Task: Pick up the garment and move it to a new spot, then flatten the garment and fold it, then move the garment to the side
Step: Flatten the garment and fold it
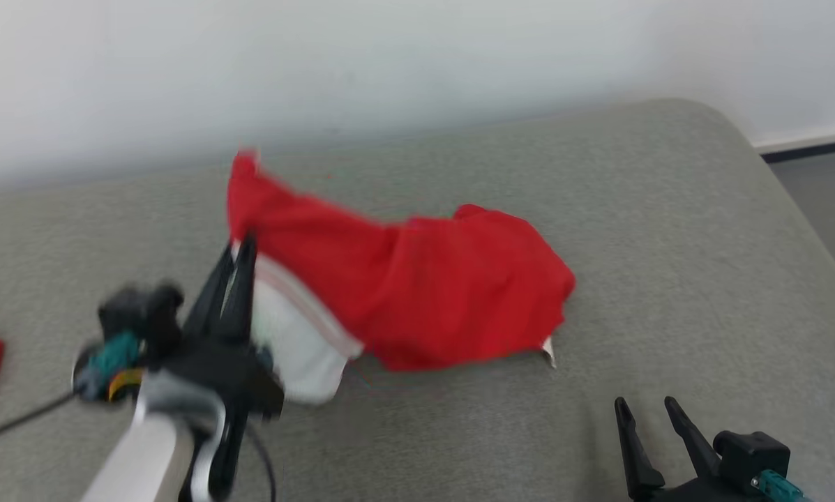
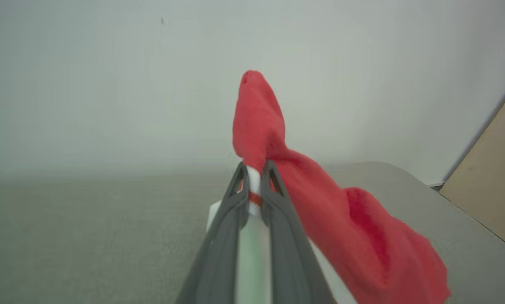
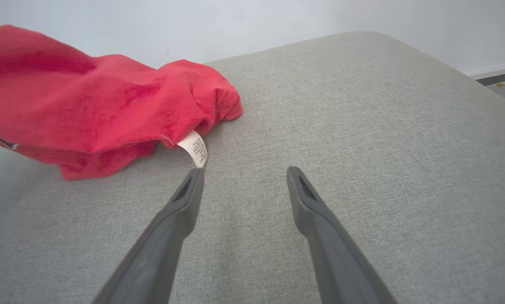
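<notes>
Now the left hand point(image 1: 239, 244) pinches the garment point(image 1: 424, 286) at its white band, fingers pressed onto the cloth, and holds that end up off the cushion point(image 1: 668, 244). Most of the red cloth lies bunched on the cushion's middle, its far end touching the surface. The right hand point(image 1: 644, 401) hovers spread and empty over the cushion's near side, just beside the garment's tag point(image 3: 195, 147). To lift well, raise the pinched end until the whole cloth clears the cushion. Carry it slowly so the thin grip does not slip, and bring the right hand in only if the cloth sags.
</notes>
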{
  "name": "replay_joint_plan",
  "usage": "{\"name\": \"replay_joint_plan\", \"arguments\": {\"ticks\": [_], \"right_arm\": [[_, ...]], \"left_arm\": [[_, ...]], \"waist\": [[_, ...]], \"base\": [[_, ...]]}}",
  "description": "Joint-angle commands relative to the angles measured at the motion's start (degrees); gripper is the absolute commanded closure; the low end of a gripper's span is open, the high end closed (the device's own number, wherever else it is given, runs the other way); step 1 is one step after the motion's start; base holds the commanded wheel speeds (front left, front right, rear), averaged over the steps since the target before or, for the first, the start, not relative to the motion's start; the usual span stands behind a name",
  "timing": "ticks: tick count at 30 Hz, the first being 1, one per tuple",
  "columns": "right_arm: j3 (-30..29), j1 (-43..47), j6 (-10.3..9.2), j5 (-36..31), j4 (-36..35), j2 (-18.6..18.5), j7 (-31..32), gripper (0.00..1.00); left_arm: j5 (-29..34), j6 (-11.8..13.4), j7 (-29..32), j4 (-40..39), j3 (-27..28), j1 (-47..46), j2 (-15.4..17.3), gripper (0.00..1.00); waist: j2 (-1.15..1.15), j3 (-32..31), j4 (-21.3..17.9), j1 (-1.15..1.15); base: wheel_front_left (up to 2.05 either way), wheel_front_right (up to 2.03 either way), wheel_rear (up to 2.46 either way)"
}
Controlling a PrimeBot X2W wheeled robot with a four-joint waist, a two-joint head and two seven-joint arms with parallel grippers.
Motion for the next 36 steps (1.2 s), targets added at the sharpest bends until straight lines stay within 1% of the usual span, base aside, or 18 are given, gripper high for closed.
{"name": "replay_joint_plan", "arguments": {"ticks": [1,3,6,8,9,10,11,14,16,17,20,22,24,26,30,31,33,36], "right_arm": [[-0.12,0.6,0.2,-0.27,-0.12,0.06,0.11,0.0],[-0.31,0.58,0.2,-0.32,-0.31,0.05,0.16,0.0],[-0.77,0.51,0.2,-0.44,-0.49,0.05,0.43,0.0],[-0.77,0.19,0.2,-0.66,-0.56,0.06,0.54,0.0],[-0.77,0.01,0.2,-0.68,-0.62,0.06,0.58,0.0],[-0.79,-0.15,0.2,-0.7,-0.66,0.05,0.65,0.0],[-0.83,-0.29,0.2,-0.7,-0.69,0.05,0.72,0.0],[-0.57,-0.49,0.2,-0.69,-0.62,0.07,0.87,0.0],[-0.04,-0.67,0.2,-0.57,-0.4,0.05,1.02,0.0],[-0.04,-0.67,0.2,-0.57,-0.4,0.05,1.02,0.0],[0.06,-0.72,0.2,0.03,-0.09,0.04,0.74,0.0],[0.23,-0.7,0.2,0.32,0.07,0.09,0.45,0.0],[0.22,-0.86,0.2,0.52,0.07,0.05,0.29,0.0],[0.48,-1.43,0.2,0.51,-0.06,0.06,0.19,0.0],[1.43,-2.68,0.2,0.71,-0.34,0.07,0.09,0.0],[1.42,-2.87,0.2,0.81,-0.38,0.05,-0.06,0.0],[1.85,-3.32,0.2,0.93,-0.42,0.07,-0.21,0.0],[2.23,-3.7,0.2,0.98,-0.28,0.08,-0.38,0.0]], "left_arm": [[-1.45,2.47,1.79,-2.02,0.83,5.86,0.93,1.0],[-3.43,4.98,3.6,-4.27,1.76,11.96,1.05,1.0],[-5.84,7.43,6.31,-6.61,2.11,19.55,1.14,1.0],[-7.49,9.29,10.54,-7.24,0.99,23.9,1.26,1.0],[-9.07,9.68,11.97,-7.79,1.36,25.01,1.03,1.0],[-9.69,9.79,12.95,-8.45,1.8,25.4,1.22,0.57],[-10.63,10.53,13.63,-8.9,2.38,25.89,1.22,0.0],[-11.41,12.71,16.92,-9.53,3.03,26.69,2.45,0.0],[-10.81,14.77,20.54,-10.16,3.05,26.92,4.46,0.0],[-10.81,14.77,20.54,-10.16,3.05,26.92,4.46,0.0],[-8.86,18.68,22.87,-12.96,4.67,25.74,7.42,0.0],[-4.64,21.59,22.32,-16.05,5.6,22.64,10.35,0.0],[-3.37,20.55,22.45,-16.84,4.89,19.73,11.15,0.0],[-4.03,18.14,23.4,-15.13,3.54,16.15,10.61,0.0],[-4.97,13.16,28.49,-5.7,-0.43,8.32,9.65,0.0],[-5.07,12.3,29.07,-3.24,-0.97,6.24,9.19,0.0],[-5.23,11.09,29.82,1.97,-1.72,3.1,8.32,0.0],[-5.19,10.45,31.52,8.81,-2.59,0.08,7.54,0.0]], "waist": [[0.0,-1.06,4.1,0.0],[0.0,-0.98,5.24,0.0],[0.0,-0.61,6.97,0.0],[0.0,-0.46,7.77,0.0],[0.0,-0.39,8.04,0.0],[0.0,-0.32,8.29,0.0],[0.0,-0.26,8.49,0.0],[0.0,-0.25,8.65,0.0],[0.0,-0.3,8.11,0.0],[0.0,-0.3,8.11,0.0],[0.0,-0.08,6.88,0.0],[0.0,0.58,5.54,0.0],[0.0,1.32,4.64,0.0],[0.0,2.31,3.63,0.0],[0.0,4.36,0.88,0.0],[0.0,4.94,0.21,0.0],[0.0,5.89,-1.27,0.0],[0.0,6.82,-3.36,0.0]], "base": [[0.0,0.0,0.0],[0.0,0.0,0.0],[0.0,0.0,0.0],[0.0,0.0,0.0],[0.0,0.0,0.0],[0.0,0.0,0.0],[0.0,0.0,0.0],[0.0,0.0,0.0],[0.0,0.0,0.0],[0.0,0.0,0.0],[0.0,0.0,0.0],[0.0,0.0,0.0],[0.0,0.0,0.0],[0.0,0.0,0.0],[0.0,0.0,0.0],[0.0,0.0,0.0],[0.0,0.0,0.0],[0.0,0.0,0.0]]}}
